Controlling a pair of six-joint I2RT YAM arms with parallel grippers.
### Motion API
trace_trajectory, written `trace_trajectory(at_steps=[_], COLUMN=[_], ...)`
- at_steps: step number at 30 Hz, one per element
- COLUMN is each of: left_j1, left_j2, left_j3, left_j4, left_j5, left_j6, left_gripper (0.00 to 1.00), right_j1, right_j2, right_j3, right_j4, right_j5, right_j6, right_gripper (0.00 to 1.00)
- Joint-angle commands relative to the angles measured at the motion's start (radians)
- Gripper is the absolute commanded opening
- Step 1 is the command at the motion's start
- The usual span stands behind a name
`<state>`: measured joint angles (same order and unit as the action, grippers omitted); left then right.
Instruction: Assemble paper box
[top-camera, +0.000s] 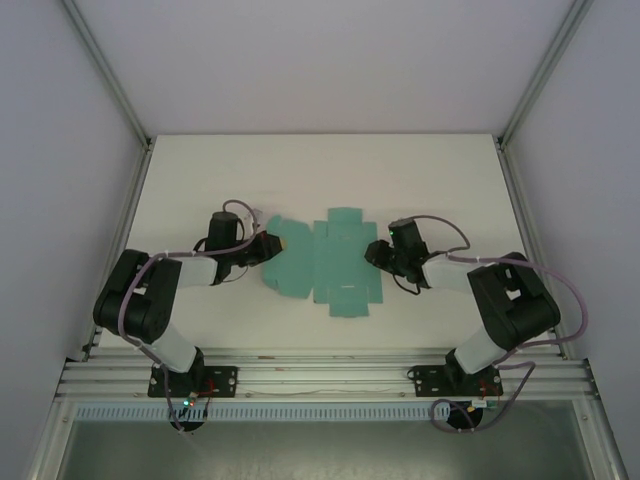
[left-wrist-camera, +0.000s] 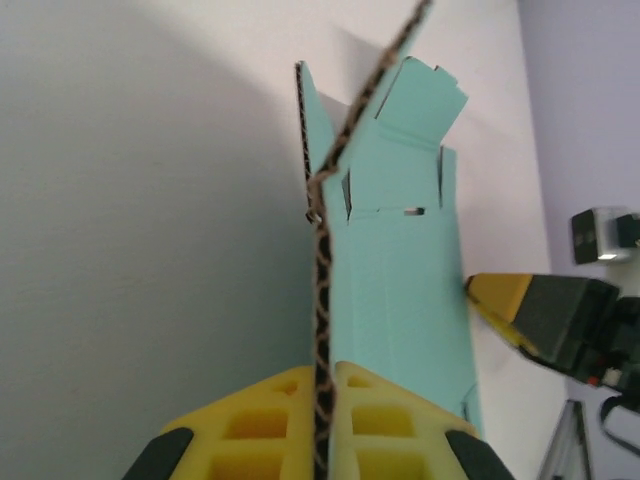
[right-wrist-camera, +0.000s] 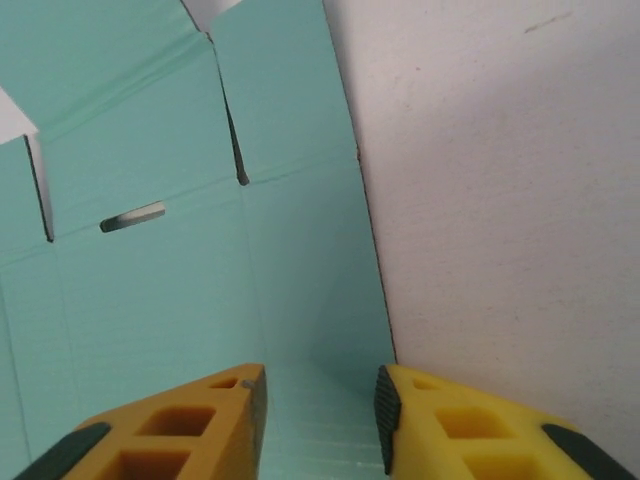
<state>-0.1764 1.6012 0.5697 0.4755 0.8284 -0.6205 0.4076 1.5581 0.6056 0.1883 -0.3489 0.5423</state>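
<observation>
Clamping the left gripper (left-wrist-camera: 322, 380) tight on a lifted edge of the paper box (top-camera: 320, 262), the rest lying flat just ahead; holding the right gripper (right-wrist-camera: 320, 388) parted, grasping nothing, one finger above card, the other above bare table (right-wrist-camera: 500, 200).

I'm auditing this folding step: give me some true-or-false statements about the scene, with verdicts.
The left gripper is shut on an edge of the paper box. True.
The right gripper is clamped on the card. False: its jaws stand open above the sheet's edge.
The paper box is fully assembled. False: it is an unfolded sheet on the table.
The two grippers are at opposite sides of the sheet. True.
</observation>
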Motion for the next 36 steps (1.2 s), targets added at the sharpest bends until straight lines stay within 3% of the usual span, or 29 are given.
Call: trace_trajectory(at_steps=[1,8,12,19,21,27,32,36], left_j1=[-0.003,0.0,0.005,0.006,0.005,0.005,0.006,0.006], left_j2=[-0.067,-0.188,-0.259,-0.413,-0.449,-0.521,-0.539,-0.547], left_j3=[0.009,0.093,0.141,0.185,0.187,0.179,0.172,0.162], left_j4=[0.105,0.14,0.144,0.054,0.014,-0.029,-0.05,-0.053], left_j5=[0.009,0.099,0.156,0.169,0.145,0.097,0.064,0.03], left_j6=[-0.016,-0.088,-0.116,-0.114,-0.099,-0.115,-0.118,-0.122], left_gripper=[0.0,0.0,0.0,0.0,0.0,0.0,0.0,0.0], right_j1=[-0.035,-0.138,-0.197,-0.286,-0.288,-0.289,-0.289,-0.288], right_j2=[-0.066,-0.28,-0.382,-0.477,-0.49,-0.504,-0.519,-0.532], right_j3=[-0.031,0.01,0.032,0.036,0.033,0.01,-0.004,-0.012], right_j4=[-0.069,-0.114,-0.134,-0.046,-0.008,0.117,0.167,0.161], right_j5=[-0.02,-0.169,-0.295,-0.499,-0.54,-0.657,-0.689,-0.716], right_j6=[-0.034,-0.122,-0.169,-0.05,-0.031,0.041,0.055,0.03], right_gripper=[0.46,0.85,0.86,0.86,0.83,0.59,0.28,0.13])
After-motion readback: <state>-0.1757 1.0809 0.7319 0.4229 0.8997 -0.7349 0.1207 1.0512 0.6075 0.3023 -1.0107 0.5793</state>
